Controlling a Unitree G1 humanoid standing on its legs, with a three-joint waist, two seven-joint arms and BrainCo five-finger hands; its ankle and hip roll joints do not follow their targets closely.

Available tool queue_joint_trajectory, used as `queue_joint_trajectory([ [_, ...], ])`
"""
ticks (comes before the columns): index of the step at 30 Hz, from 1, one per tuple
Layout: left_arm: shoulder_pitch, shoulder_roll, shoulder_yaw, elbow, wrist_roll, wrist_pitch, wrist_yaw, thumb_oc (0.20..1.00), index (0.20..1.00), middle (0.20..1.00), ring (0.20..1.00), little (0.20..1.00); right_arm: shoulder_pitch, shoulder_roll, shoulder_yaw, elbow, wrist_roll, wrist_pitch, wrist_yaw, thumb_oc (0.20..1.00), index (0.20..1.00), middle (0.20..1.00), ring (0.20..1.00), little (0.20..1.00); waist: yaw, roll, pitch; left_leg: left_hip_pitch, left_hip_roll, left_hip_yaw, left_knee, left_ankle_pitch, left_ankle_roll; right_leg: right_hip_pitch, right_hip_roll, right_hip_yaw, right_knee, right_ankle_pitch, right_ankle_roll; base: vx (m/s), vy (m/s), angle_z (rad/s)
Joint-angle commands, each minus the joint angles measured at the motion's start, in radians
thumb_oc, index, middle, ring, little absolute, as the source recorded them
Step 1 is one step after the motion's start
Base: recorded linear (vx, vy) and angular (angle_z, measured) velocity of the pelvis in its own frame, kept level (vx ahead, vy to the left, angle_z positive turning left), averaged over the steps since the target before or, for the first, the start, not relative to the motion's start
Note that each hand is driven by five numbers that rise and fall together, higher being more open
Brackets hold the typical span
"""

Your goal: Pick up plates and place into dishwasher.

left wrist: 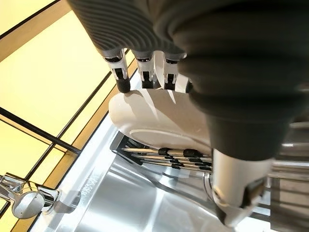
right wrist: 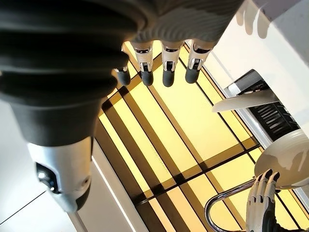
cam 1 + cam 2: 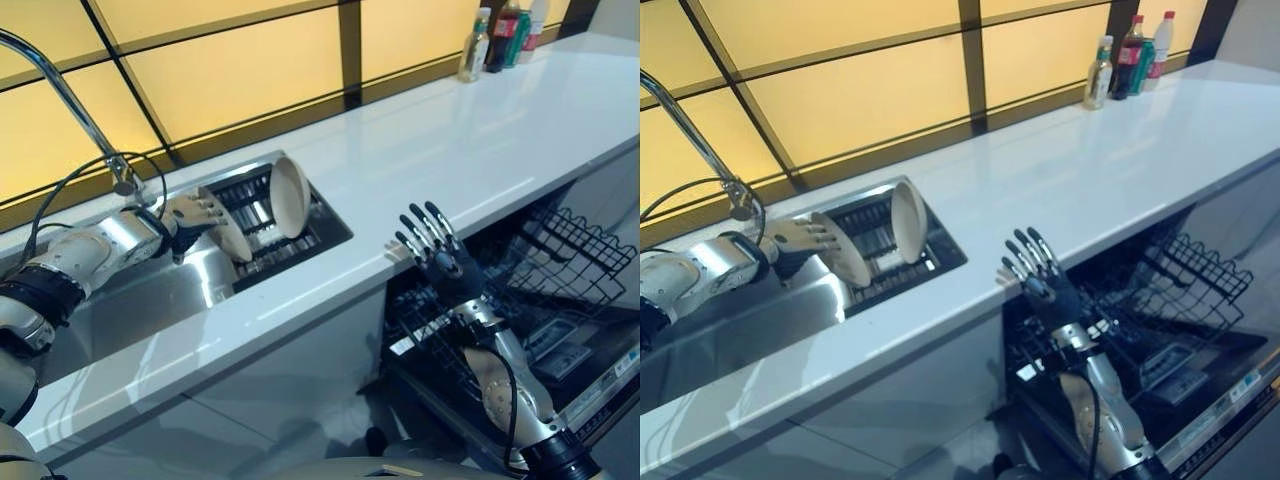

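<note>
Two cream plates stand on edge in a black wire rack [image 3: 290,250] inside the sink. My left hand [image 3: 190,215] reaches over the basin, its straight fingers [image 1: 120,79] lying against the rim and back of the nearer plate [image 3: 230,240]; its thumb [image 1: 236,193] hangs apart from that plate [image 1: 154,121]. The second plate [image 3: 290,195] stands free just beyond. My right hand [image 3: 440,255] is raised with its fingers [image 2: 164,67] spread and nothing in it, in front of the counter edge and above the pulled-out dishwasher rack [image 3: 570,250].
A curved steel faucet [image 3: 70,95] rises behind the sink basin [image 3: 150,300]. The white countertop [image 3: 480,130] runs to the right, with several bottles [image 3: 500,35] at its far end. The dishwasher door [image 3: 600,390] lies open below the rack.
</note>
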Motion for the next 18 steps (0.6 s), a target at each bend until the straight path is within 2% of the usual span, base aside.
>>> queue_joint_trajectory([
  [1,0.064,-0.012,0.064,0.081,0.096,0.047,0.089,1.000,1.000,1.000,1.000,1.000,0.008,-0.014,-0.027,-0.060,0.015,-0.031,0.023,1.000,1.000,1.000,1.000,1.000,-0.013,-0.041,-0.012,-0.114,-0.023,-0.017,0.008,0.037,0.054,0.021,-0.047,-0.004,0.073,-0.112,0.136,0.03,0.002,-0.01],
  [5,0.092,-0.034,0.079,0.101,0.149,0.058,0.133,1.000,1.000,1.000,1.000,1.000,0.010,-0.012,-0.025,-0.058,0.011,-0.031,0.022,1.000,1.000,1.000,1.000,1.000,-0.016,-0.043,-0.011,-0.112,-0.023,-0.012,0.008,0.037,0.055,0.019,-0.046,-0.002,0.076,-0.111,0.135,0.00,0.000,0.00],
  [6,0.111,-0.042,0.085,0.132,0.201,0.048,0.176,1.000,1.000,1.000,1.000,1.000,0.010,-0.010,-0.025,-0.057,0.011,-0.028,0.021,1.000,1.000,1.000,1.000,1.000,-0.018,-0.044,-0.011,-0.112,-0.022,-0.010,0.008,0.038,0.056,0.019,-0.046,0.001,0.076,-0.111,0.135,0.00,0.000,0.00],
  [7,0.124,-0.050,0.086,0.160,0.229,0.043,0.222,0.953,0.953,0.953,0.953,0.953,0.010,-0.010,-0.024,-0.057,0.010,-0.026,0.018,1.000,1.000,1.000,1.000,1.000,-0.021,-0.043,-0.010,-0.110,-0.022,-0.008,0.008,0.037,0.056,0.019,-0.045,0.003,0.077,-0.111,0.135,0.04,0.006,-0.03],
  [8,0.129,-0.054,0.089,0.171,0.247,0.040,0.244,0.956,0.956,0.956,0.956,0.956,0.010,-0.011,-0.023,-0.054,0.011,-0.027,0.019,1.000,1.000,1.000,1.000,1.000,-0.022,-0.044,-0.010,-0.109,-0.022,-0.005,0.009,0.037,0.056,0.020,-0.046,0.004,0.078,-0.112,0.135,0.03,0.006,-0.03],
  [9,0.133,-0.059,0.090,0.179,0.264,0.041,0.258,0.868,0.868,0.868,0.868,0.868,0.011,-0.009,-0.021,-0.051,0.009,-0.028,0.019,1.000,1.000,1.000,1.000,1.000,-0.023,-0.043,-0.011,-0.108,-0.022,-0.003,0.009,0.037,0.056,0.021,-0.046,0.005,0.077,-0.111,0.135,0.03,0.005,-0.04],
  [10,0.138,-0.062,0.088,0.192,0.287,0.042,0.277,0.460,0.460,0.460,0.460,0.460,0.011,-0.010,-0.019,-0.049,0.008,-0.029,0.018,1.000,1.000,1.000,1.000,1.000,-0.025,-0.042,-0.012,-0.107,-0.021,-0.002,0.008,0.037,0.056,0.021,-0.046,0.005,0.077,-0.111,0.135,0.03,0.005,-0.03],
  [12,0.149,-0.069,0.088,0.211,0.318,0.049,0.310,0.200,0.200,0.200,0.200,0.200,0.014,-0.010,-0.019,-0.047,0.008,-0.028,0.019,1.000,1.000,1.000,1.000,1.000,-0.028,-0.041,-0.014,-0.105,-0.020,0.002,0.006,0.038,0.055,0.023,-0.046,0.006,0.075,-0.111,0.136,0.02,0.002,-0.01],
  [18,0.193,-0.083,0.110,0.256,0.380,0.063,0.392,0.200,0.200,0.200,0.200,0.200,0.020,-0.014,-0.024,-0.050,0.010,-0.022,0.013,1.000,1.000,1.000,1.000,1.000,-0.031,-0.042,-0.016,-0.102,-0.018,0.006,0.003,0.040,0.054,0.025,-0.046,0.006,0.072,-0.109,0.136,0.00,0.000,0.00],
])
